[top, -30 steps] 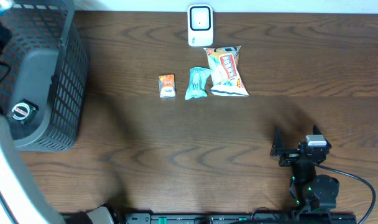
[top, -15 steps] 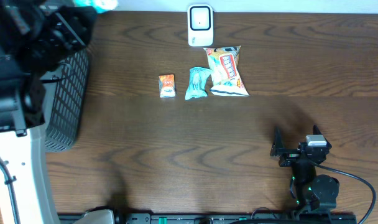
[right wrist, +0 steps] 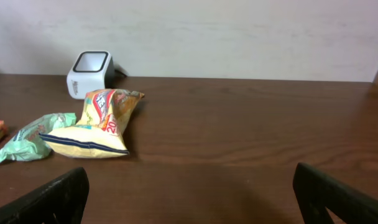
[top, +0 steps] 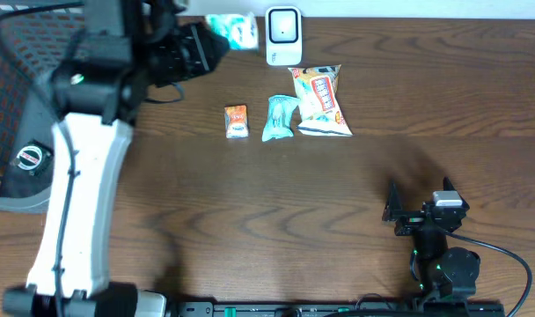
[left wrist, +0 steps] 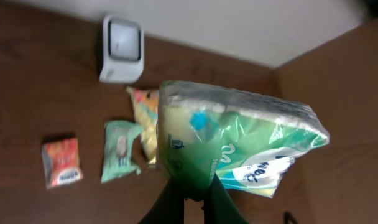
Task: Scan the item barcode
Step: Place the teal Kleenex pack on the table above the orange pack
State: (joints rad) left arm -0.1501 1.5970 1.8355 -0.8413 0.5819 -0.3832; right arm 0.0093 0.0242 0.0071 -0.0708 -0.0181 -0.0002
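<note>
Wrapped pack [left wrist: 239, 143]: a soft green, white and teal plastic-wrapped pack is held up off the table by the left gripper. In the overhead view it [top: 235, 29] is seen at the far edge of the table, just left of the scanner.
Left gripper [left wrist: 192, 190]: the jaws are pinched almost together on the pack's lower edge.
Barcode scanner [top: 283, 35]: a white unit with a dark window is stood at the far edge of the table, just beside the pack. The two do not touch.
Snack bag [top: 321, 100]: a yellow and orange bag is laid flat just in front of the scanner.
Green packet [top: 281, 117]: it is laid against the snack bag's left side.
Orange packet [top: 237, 121]: a small packet is laid a little apart, left of the green packet.
Right gripper [top: 393, 204]: the jaws are spread wide with nothing between them. It is parked low at the near right of the table, well apart from the goods.
Basket [top: 12, 79]: a grey mesh basket is seen at the left edge, partly hidden by the left arm.
Table [top: 250, 202]: dark brown wood grain.
</note>
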